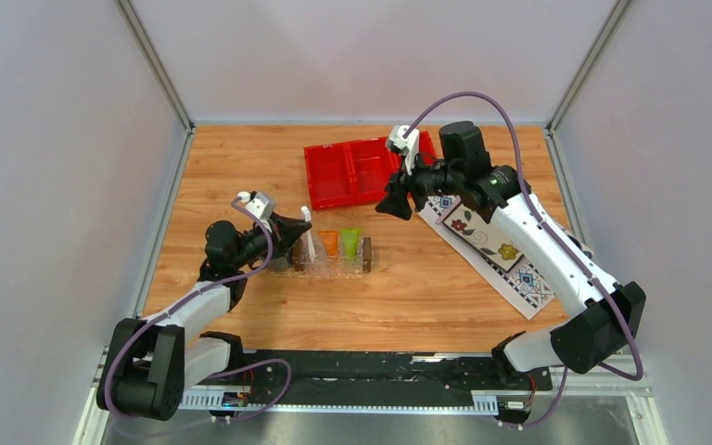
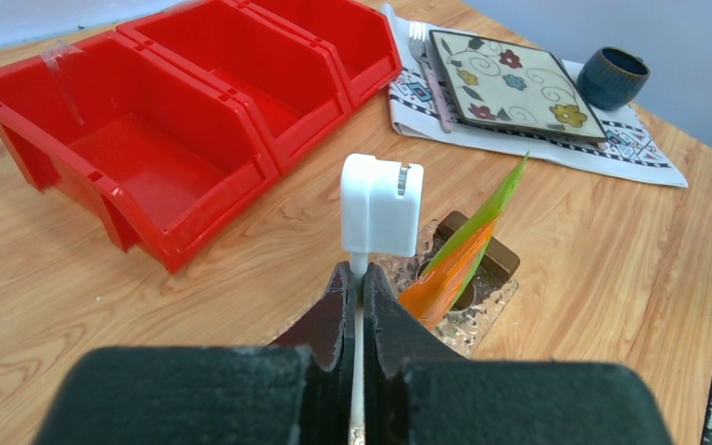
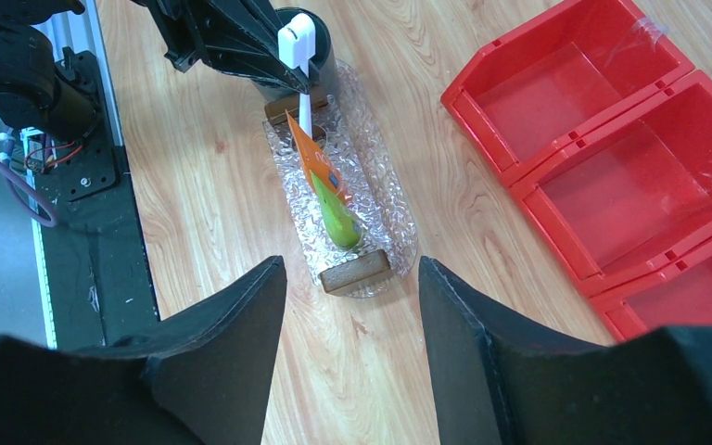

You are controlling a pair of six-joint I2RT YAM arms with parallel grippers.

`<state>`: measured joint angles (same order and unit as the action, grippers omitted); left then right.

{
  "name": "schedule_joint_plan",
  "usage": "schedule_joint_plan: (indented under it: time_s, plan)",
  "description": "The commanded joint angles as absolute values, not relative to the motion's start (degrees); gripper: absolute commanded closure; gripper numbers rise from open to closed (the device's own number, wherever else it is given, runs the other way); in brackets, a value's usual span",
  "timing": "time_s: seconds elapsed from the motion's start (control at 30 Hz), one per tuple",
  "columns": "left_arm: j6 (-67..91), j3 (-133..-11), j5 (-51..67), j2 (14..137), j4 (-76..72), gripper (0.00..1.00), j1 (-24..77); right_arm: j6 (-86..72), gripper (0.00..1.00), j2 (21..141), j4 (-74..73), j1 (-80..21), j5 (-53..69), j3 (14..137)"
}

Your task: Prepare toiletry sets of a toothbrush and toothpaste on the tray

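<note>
My left gripper (image 1: 294,243) is shut on the thin handle of the white toothbrush (image 1: 308,232), held tilted up over the left end of the clear tray (image 1: 338,269). In the left wrist view the gripper (image 2: 354,278) pinches the handle and the toothbrush head (image 2: 382,204) sticks out past the fingertips. The orange tube (image 1: 329,243) and the green tube (image 1: 350,241) stand side by side in the tray, also seen in the right wrist view as orange (image 3: 315,162) and green (image 3: 338,222). My right gripper (image 1: 394,204) is open and empty, raised to the right of the tray (image 3: 385,222).
A red three-compartment bin (image 1: 357,171) stands behind the tray, empty as far as it shows (image 2: 195,120). A patterned cloth (image 1: 496,250) at the right carries a square flowered plate (image 2: 510,83), a fork (image 2: 426,56) and a dark mug (image 2: 612,76).
</note>
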<state>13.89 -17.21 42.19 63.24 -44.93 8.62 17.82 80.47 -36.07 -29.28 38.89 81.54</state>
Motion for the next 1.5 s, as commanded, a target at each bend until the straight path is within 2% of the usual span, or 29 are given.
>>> schedule_joint_plan:
  time_s: [0.0, 0.4, 1.47]
  plan:
    - [12.3, -16.3, 44.2, 63.7, -51.1, 1.0, 8.3, 17.5, 0.42, 78.7, -33.5, -29.2, 40.2, 81.7]
    - [12.0, -15.6, 44.4, 66.4, -56.3, 1.0, 8.3, 17.5, 0.41, 78.9, -33.7, -29.1, 40.4, 82.1]
    - [9.9, -14.2, 45.5, 68.9, -58.4, 1.0, 8.3, 17.8, 0.41, 77.5, -33.4, -29.1, 40.8, 80.7]
